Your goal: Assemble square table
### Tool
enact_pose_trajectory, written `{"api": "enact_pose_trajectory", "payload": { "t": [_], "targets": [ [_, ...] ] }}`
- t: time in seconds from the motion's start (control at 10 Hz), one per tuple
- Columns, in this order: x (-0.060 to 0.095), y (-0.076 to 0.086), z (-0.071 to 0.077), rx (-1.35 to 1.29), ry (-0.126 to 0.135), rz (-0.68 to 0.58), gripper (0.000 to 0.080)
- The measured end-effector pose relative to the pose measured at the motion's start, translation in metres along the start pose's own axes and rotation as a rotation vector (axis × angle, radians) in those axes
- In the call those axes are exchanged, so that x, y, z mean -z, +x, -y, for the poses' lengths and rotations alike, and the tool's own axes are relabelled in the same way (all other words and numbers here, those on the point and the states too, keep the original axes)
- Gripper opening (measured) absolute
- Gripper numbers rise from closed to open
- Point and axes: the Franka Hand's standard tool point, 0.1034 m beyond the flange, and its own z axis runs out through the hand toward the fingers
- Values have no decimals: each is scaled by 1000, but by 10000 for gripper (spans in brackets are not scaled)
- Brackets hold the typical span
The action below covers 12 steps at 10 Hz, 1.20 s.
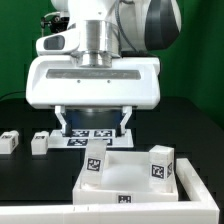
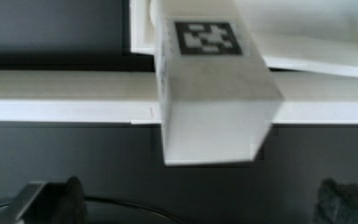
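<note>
The white square table top (image 1: 128, 183) lies at the front of the exterior view. Two short white legs stand on it, one toward the exterior view's left (image 1: 95, 162) and one toward the right (image 1: 161, 163), each bearing a tag. My gripper (image 1: 96, 118) hangs open and empty above and behind the left leg, its fingers (image 1: 65, 120) spread wide. In the wrist view a tagged white leg (image 2: 215, 100) fills the middle. My gripper (image 2: 202, 205) shows only as two dark fingertips (image 2: 51, 200) far apart, with nothing between them.
Two loose white legs (image 1: 9, 141) (image 1: 40, 143) lie on the black table at the exterior view's left. The marker board (image 1: 95, 134) lies behind the gripper. A long white rail (image 1: 50, 211) runs along the front. A white band (image 2: 60, 108) crosses behind the leg.
</note>
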Motion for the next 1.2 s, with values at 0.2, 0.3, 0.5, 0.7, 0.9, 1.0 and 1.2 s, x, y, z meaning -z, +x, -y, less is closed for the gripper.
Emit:
{"api": "enact_pose_trajectory", "payload": {
  "t": [0.2,0.3,0.5,0.7,0.9,1.0,1.2],
  "targets": [
    [-2,-2,0,0,-1,3,649],
    [-3,-4,2,-4,10,24,649],
    [-10,-15,5,-16,39,107,649],
    [-14,-20,7,-33,89,242,649],
    [-17,-24,7,-26,121,364,649],
    [-17,-27,8,-14,135,431,649],
    [-19,-23,5,17,120,414,649]
  ]
}}
